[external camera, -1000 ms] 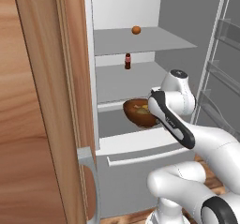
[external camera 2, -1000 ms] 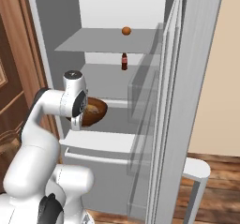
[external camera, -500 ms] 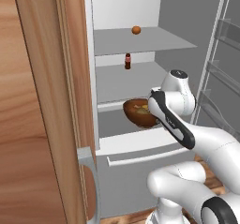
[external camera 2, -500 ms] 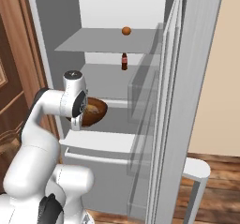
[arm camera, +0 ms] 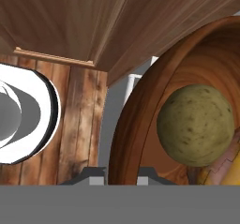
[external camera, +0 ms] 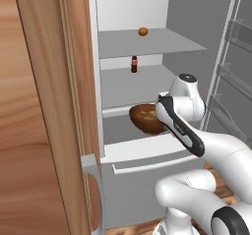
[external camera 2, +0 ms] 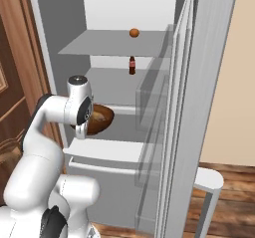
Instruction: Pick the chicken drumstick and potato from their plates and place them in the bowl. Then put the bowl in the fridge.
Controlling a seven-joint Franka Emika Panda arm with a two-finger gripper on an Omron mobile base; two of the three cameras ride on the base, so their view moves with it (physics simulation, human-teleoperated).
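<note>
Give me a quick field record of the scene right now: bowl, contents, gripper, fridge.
bowl: wooden bowl held at the open fridge, at the level of its lower shelf
contents: potato inside, with a yellowish piece beside it
gripper: gripper shut on the bowl's rim
fridge shelves: small orange item on top shelf, bottle on middle shelf

No visible change since the earlier pictures.

The dark-brown wooden bowl [external camera: 147, 119] is held upright at the front edge of the lower shelf inside the open light-grey fridge [external camera: 147, 84]. In it there's a round, speckled, greenish-brown potato [arm camera: 195, 125], with a bit of the yellowish drumstick [arm camera: 225, 172] showing right beside it.
</note>
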